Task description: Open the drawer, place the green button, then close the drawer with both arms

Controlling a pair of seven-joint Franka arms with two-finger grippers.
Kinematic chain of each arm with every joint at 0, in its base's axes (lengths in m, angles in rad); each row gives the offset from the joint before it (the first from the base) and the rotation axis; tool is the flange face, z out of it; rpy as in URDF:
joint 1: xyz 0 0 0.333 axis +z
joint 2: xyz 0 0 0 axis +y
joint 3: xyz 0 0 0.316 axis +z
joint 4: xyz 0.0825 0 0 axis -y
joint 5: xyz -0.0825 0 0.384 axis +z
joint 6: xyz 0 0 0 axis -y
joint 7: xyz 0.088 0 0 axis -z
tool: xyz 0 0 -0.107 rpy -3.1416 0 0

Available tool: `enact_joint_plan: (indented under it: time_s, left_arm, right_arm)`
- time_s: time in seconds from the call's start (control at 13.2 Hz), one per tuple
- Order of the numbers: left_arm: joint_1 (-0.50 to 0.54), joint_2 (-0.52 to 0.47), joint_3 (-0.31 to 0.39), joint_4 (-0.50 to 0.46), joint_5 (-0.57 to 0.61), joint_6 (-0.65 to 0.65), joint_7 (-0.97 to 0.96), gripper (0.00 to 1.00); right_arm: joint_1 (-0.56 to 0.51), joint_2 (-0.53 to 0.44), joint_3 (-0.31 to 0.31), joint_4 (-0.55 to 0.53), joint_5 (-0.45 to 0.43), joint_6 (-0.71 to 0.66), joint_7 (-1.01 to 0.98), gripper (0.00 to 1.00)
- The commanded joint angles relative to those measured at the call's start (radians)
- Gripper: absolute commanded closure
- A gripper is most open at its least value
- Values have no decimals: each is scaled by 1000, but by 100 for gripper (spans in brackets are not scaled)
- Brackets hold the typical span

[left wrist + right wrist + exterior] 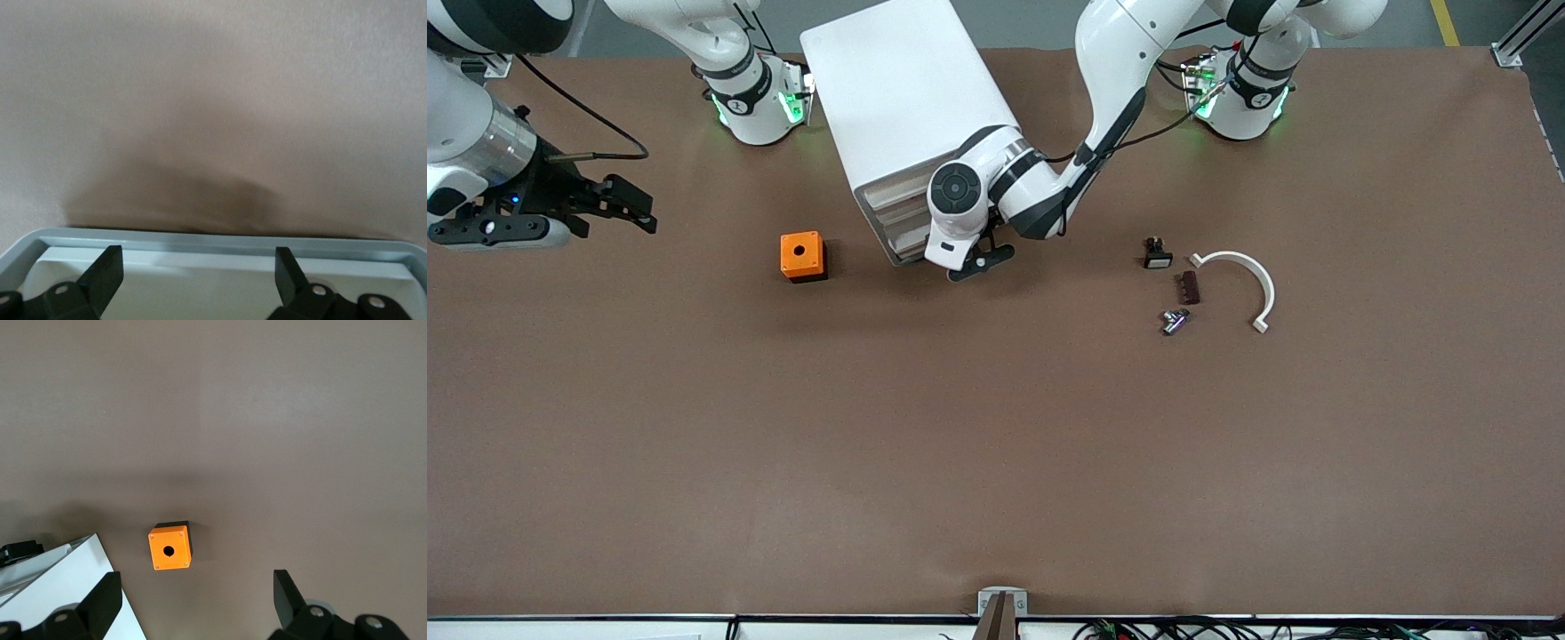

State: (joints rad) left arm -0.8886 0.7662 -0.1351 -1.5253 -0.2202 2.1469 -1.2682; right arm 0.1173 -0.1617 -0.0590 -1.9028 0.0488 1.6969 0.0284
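1. At the cabinet (907, 107) front, the left gripper (980, 260) sits at a lower drawer (220, 243), fingers (107, 273) spread wide, gripping nothing.
2. Toward the left arm's end lies the button (1174, 320).
3. Above the table (996, 444), the right gripper (618, 204) waits, wide open and empty, near the orange box (802, 256).

The left white jointed robot arm with black bands (1112, 98) reaches from its base at the top of the front view down toward the table's middle, bent at the elbow, its wrist turned so the round black-capped joint faces the camera. Its black two-finger left gripper (980, 261) hangs low, close to the table surface, with both fingers (107, 273) spread wide apart and nothing between them. The right white jointed robot arm with black bands (471, 133) waits at its own end of the table, forearm level, its black two-finger right gripper (636, 206) raised in the air, fingers (288, 593) likewise spread wide and empty.
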Motion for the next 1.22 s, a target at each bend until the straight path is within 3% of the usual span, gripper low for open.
enact_joint_plan:
  time_s: [0.0, 0.53, 0.91, 1.14]
  left_arm:
    - [-21, 5, -1, -1, -22, -10, -11, 0]
    - [-12, 27, 12, -1, -41, -10, 3, 0]
    - [152, -19, 35, 31, 171, -13, 38, 0]
    - [311, -105, 34, 37, 263, -115, 123, 0]
  right_arm:
    - [5, -4, 2, -4, -24, 6, 8, 0]
    - [-2, 1, -4, 7, -29, 13, 7, 0]
    - [7, 8, -1, 39, -47, 12, 8, 0]
    - [8, 11, 1, 36, -47, 4, 8, 0]
